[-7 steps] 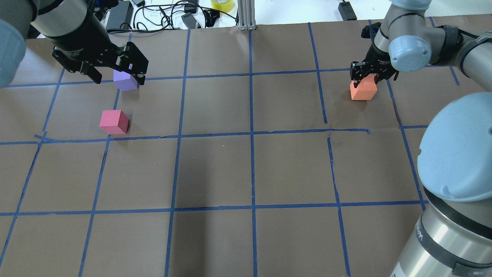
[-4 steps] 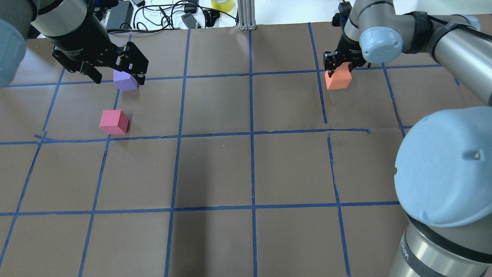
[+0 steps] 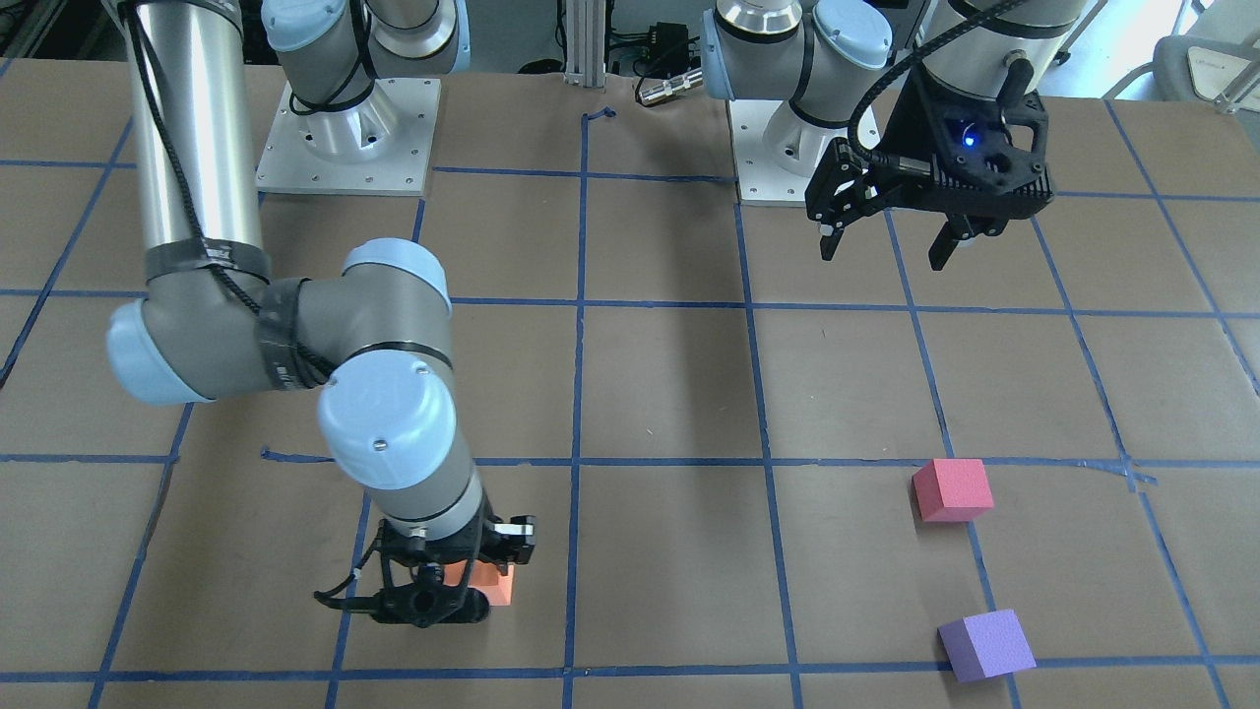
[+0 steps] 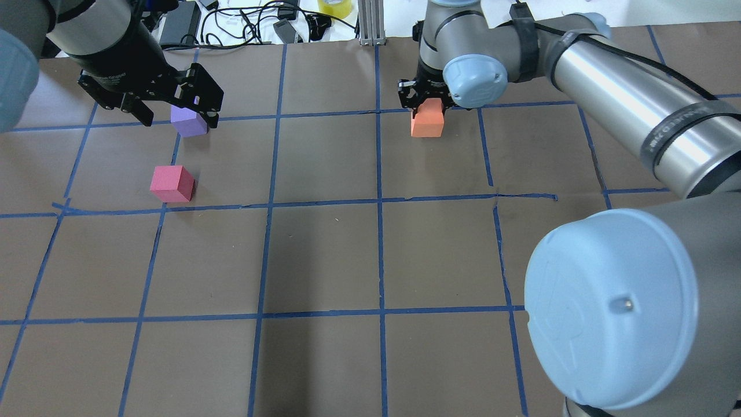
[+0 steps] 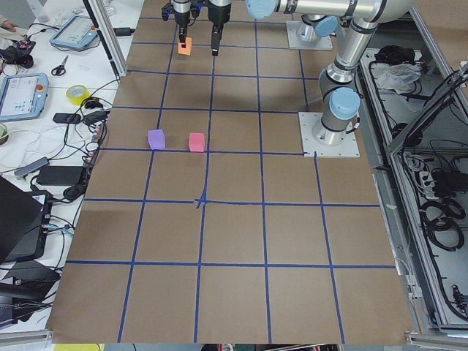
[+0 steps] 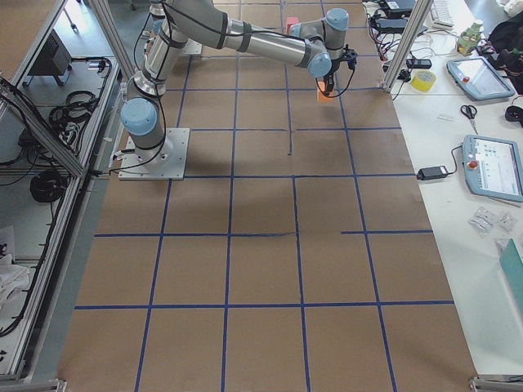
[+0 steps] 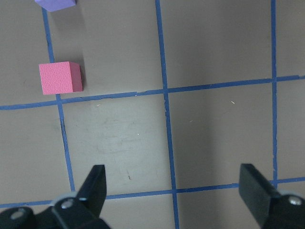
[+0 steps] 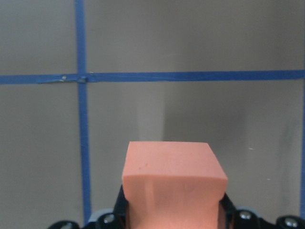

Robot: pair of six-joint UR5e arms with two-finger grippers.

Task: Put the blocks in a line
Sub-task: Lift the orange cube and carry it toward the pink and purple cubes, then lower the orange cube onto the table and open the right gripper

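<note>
Overhead, your right gripper is mostly hidden behind its wrist (the wrist camera shows the orange block clamped between the fingers), with the arm stretched to the table's far middle. The left gripper hangs spread wide, partly covering the purple block. The pinkish-red block lies near it, robot-side.

A brown paper-covered surface is lying under a grid of blue tape lines. Beyond its far edge, black cables are tangling beside a black power brick, and a roll of yellow tape is sitting next to an aluminium post. On the white side surface, a pair of scissors is lying near a grey touchscreen pendant, and a black adapter is resting close by.
</note>
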